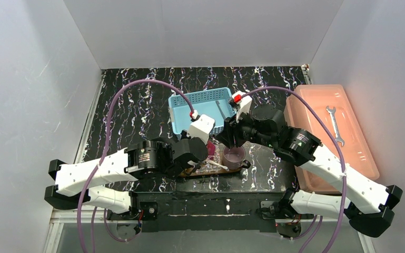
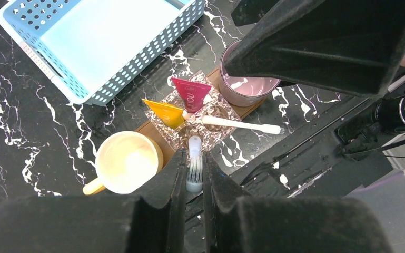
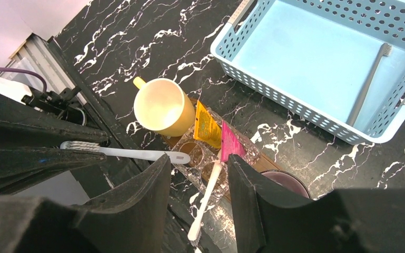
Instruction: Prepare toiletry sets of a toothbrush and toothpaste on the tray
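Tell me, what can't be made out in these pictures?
- Top view: the left arm hides the yellow cup and most of the tray.
- Left wrist view: the toothbrush in the left gripper points away, so the length of its handle can't be made out.
- Right wrist view: a finger of the open right gripper cuts off the purple cup.
- All views: the print on the toothpaste is too small to read.

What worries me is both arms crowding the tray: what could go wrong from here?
1. The left gripper pinches the held toothbrush near its bristles, its long handle sticking out sideways; it may pivot or slip before reaching the yellow cup.
2. The right gripper hangs open close by, over the second toothbrush resting on the clear holder; the arms might collide or knock the toothpaste tubes.
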Controlling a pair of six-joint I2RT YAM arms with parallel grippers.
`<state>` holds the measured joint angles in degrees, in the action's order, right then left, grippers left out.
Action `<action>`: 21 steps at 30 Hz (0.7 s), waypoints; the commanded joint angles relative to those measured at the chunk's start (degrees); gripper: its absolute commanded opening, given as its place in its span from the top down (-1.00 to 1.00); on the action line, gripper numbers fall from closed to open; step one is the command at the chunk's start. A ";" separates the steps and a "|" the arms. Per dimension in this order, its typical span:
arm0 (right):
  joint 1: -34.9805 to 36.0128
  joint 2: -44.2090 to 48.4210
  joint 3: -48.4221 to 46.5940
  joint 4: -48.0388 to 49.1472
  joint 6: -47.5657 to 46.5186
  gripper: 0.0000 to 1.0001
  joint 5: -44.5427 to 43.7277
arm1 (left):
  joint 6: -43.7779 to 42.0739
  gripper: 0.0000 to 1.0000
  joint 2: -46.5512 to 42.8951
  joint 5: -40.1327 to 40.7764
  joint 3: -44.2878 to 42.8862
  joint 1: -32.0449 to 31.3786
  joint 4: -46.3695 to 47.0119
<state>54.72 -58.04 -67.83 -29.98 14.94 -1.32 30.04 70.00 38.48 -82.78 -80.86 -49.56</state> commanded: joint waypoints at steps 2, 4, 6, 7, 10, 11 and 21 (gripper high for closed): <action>-0.05 1.81 0.31 1.70 -0.68 -0.03 -0.74 | 0.45 1.00 -0.20 3.25 2.18 -0.32 1.89; -0.05 1.85 0.46 1.63 -0.70 -0.03 -0.78 | 0.51 1.00 -0.27 3.47 3.05 -0.28 2.20; -0.05 1.75 0.70 1.67 -0.70 -0.03 -0.79 | 0.54 1.00 -0.33 3.42 4.03 -0.27 2.91; -0.05 1.71 0.81 1.67 -0.70 -0.03 -0.68 | 0.54 1.00 -0.34 3.42 4.53 -0.33 3.20; -0.05 1.64 1.08 1.76 -0.70 -0.03 -0.68 | 0.54 1.00 -0.71 3.68 6.41 -0.33 4.61; -0.05 1.64 1.12 1.77 -0.61 -0.03 -0.69 | 0.47 1.00 -0.98 3.70 7.24 -0.27 5.21; -0.05 1.18 1.61 2.17 -0.36 -0.03 -0.79 | -2.59 1.00 -6.99 4.05 19.13 -0.33 17.44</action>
<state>54.72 -57.47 -66.63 -30.02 14.81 -1.37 28.73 66.43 39.66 -66.78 -80.86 -38.22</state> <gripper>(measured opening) 0.515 0.091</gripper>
